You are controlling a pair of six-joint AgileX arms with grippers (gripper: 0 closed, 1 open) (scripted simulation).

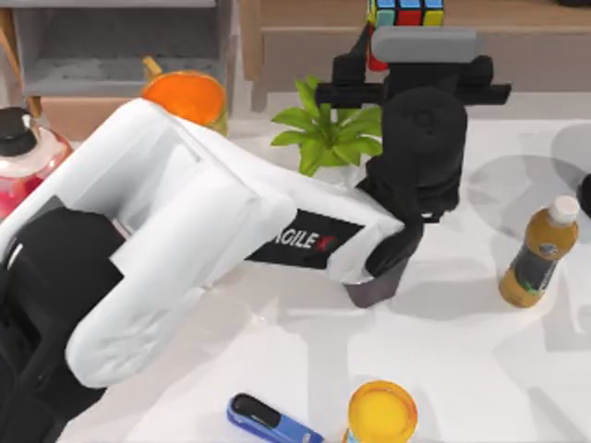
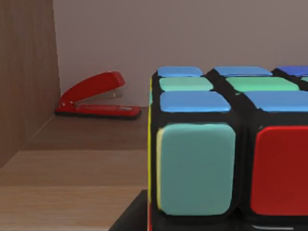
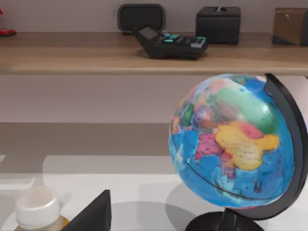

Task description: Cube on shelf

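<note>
Over shelf (image 1: 517, 18) edge, cube (image 1: 406, 12) right at left pincer (image 1: 399, 37), grip state unclear

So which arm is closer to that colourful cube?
The left. Its tool is at the cube over the shelf's edge; the right arm faces a globe at the table's right.

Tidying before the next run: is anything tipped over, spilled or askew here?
Nothing stands out. The cube is squarely at the shelf by the left gripper; the bottle, plant and red stapler look upright and undisturbed.
</note>
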